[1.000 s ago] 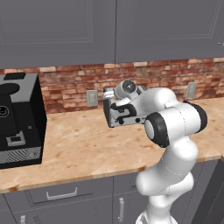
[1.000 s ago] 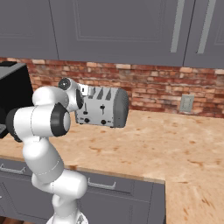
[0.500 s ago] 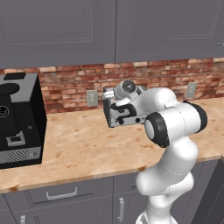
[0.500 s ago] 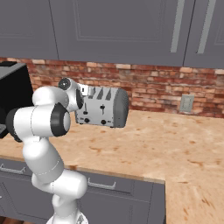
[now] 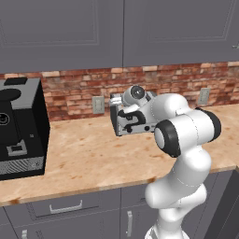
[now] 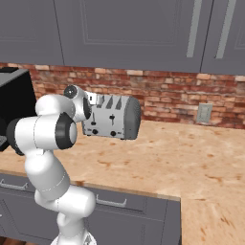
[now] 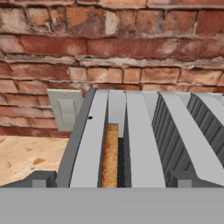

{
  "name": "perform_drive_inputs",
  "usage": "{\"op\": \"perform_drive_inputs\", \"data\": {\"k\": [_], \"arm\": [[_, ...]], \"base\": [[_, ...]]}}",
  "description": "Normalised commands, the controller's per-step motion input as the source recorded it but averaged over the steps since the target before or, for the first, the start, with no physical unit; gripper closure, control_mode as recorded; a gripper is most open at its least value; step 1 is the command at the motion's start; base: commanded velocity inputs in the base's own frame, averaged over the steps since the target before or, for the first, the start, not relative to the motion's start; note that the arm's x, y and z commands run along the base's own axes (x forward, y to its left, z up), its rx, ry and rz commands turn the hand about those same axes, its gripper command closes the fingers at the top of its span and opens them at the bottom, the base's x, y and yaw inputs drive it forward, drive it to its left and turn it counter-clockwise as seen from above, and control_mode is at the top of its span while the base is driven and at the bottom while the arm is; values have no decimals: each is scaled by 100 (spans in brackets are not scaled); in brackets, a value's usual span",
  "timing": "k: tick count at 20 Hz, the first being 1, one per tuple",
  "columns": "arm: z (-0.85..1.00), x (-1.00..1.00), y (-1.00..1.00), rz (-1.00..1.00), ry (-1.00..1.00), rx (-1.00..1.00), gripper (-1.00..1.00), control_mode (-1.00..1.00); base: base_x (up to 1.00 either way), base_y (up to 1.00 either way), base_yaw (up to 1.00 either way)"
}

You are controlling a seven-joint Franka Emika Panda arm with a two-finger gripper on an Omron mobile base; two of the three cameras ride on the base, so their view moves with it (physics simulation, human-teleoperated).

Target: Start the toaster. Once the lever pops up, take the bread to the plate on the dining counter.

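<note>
Nothing moved; bread (image 7: pixel 110 155) tan, slotted

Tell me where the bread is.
The bread stands in the toaster's leftmost slot in the hand view, before the brick backsplash, near a wall outlet.

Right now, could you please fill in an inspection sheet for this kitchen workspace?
Surface: light mottled counter, bare in front of the toaster.
Job's things: toaster upright near the brick wall; bread standing in its leftmost slot in the hand view.
Clutter: black coffee machine at the left end.
Grippers: gripper open, fingertips straddling the bread's slot, holding nothing.
Cables: nothing seen.
Surroundings: brick backsplash with wall outlets, grey cabinets above.
</note>
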Motion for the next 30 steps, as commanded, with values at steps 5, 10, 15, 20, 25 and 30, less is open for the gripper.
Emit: {"op": "perform_drive_inputs", "data": {"k": [5, 10, 15, 20, 25, 30], "arm": [[0, 0, 0, 0, 0, 0, -100, -100], [0, 0, 0, 0, 0, 0, -100, -100], [0, 0, 0, 0, 0, 0, -100, -100], [0, 0, 0, 0, 0, 0, -100, -100], [0, 0, 0, 0, 0, 0, -100, -100], [0, 0, 0, 0, 0, 0, -100, -100]], "base": [[0, 0, 0], [0, 0, 0], [0, 0, 0], [0, 0, 0], [0, 0, 0], [0, 0, 0]]}}
